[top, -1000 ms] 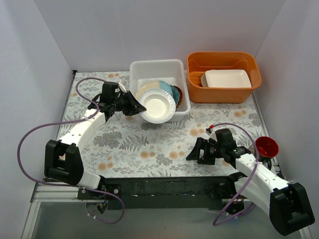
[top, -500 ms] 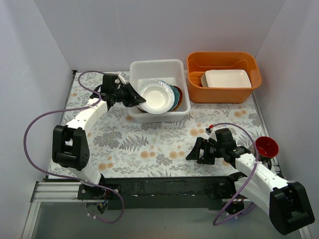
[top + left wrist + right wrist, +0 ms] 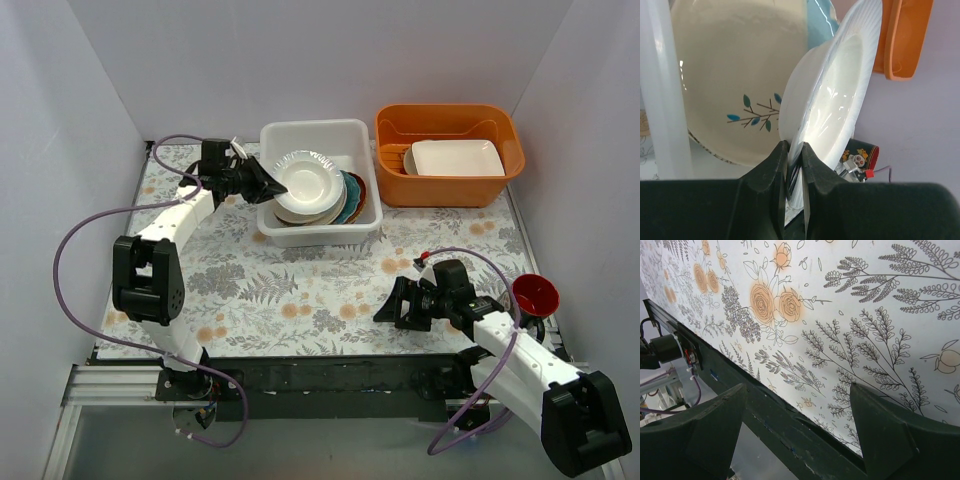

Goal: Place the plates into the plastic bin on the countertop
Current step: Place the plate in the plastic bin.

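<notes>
My left gripper (image 3: 268, 184) is shut on the rim of a white plate (image 3: 303, 180) and holds it tilted over the white plastic bin (image 3: 310, 135). In the left wrist view the black fingers (image 3: 771, 167) pinch the white plate's (image 3: 840, 95) rim, with a cream plate (image 3: 735, 75) painted with a teal twig behind it. Several plates lie stacked in the bin: cream (image 3: 300, 212), light blue (image 3: 347, 205), teal (image 3: 356, 195) and red-brown (image 3: 364, 190). My right gripper (image 3: 388, 305) is open and empty over the leaf-printed countertop (image 3: 300, 285) at the front right.
An orange tub (image 3: 448, 125) holding a white rectangular dish (image 3: 456, 158) stands right of the bin. A small red cup (image 3: 534, 295) stands at the right edge. The right wrist view shows the countertop's (image 3: 850, 305) front edge and the dark rail (image 3: 790, 435) below it.
My left gripper has carried the white plate back from the bin's front edge to over the stack inside. The right arm has not moved.
</notes>
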Controlling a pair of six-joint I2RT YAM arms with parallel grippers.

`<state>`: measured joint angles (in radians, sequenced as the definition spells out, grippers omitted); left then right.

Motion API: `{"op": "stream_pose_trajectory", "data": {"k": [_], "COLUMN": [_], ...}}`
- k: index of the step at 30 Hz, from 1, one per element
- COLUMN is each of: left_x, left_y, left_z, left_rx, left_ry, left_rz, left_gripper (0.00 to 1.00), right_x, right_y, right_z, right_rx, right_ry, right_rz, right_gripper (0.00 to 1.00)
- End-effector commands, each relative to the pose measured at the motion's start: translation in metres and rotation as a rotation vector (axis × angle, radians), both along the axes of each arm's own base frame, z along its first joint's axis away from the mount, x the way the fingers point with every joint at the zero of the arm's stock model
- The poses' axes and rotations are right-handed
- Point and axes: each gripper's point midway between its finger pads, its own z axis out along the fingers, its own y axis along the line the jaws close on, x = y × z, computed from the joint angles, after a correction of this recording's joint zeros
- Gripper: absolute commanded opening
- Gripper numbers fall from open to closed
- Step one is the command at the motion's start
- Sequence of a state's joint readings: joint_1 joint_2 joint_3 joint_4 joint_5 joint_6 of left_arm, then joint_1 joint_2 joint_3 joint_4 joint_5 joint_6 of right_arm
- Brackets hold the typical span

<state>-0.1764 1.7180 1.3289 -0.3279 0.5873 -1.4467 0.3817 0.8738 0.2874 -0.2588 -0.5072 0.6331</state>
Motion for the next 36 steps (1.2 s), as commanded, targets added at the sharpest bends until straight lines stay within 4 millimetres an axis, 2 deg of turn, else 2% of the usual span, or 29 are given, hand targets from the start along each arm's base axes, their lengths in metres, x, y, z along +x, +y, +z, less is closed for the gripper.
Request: {"op": "stream_pose_trajectory", "data": {"k": [1,15,28,36], "left_x": [0.017,0.024,0.024,0.018], "left_y": [-0.011,-0.012,-0.015,-0.012], "left_z": [0.058,0.041,-0.004,-0.021], "left_rx": [-0.091,-0.077,-0.079,-0.051], "left_ry": [-0.153,-0.121,-0.023,0.007], "left_rz": [-0.059,-0.064,-0.085,-0.082], "left_gripper": [0.00,0.00,0.00,0.00], "right_x": [-0.003,-0.002,-0.004,-0.004], "right_y": [-0.001,0.000,-0.002,-0.002], "right_z": [-0.002,-0.001,0.001,0.002], "right_rx": [-0.003,0.002,0.000,-0.002], "right_ry": [0.000,-0.001,-0.006,-0.010], "right_rz": [-0.004,-0.001,-0.005,-0.003], "right_gripper": [0.91,0.91,0.91,0.91]}}
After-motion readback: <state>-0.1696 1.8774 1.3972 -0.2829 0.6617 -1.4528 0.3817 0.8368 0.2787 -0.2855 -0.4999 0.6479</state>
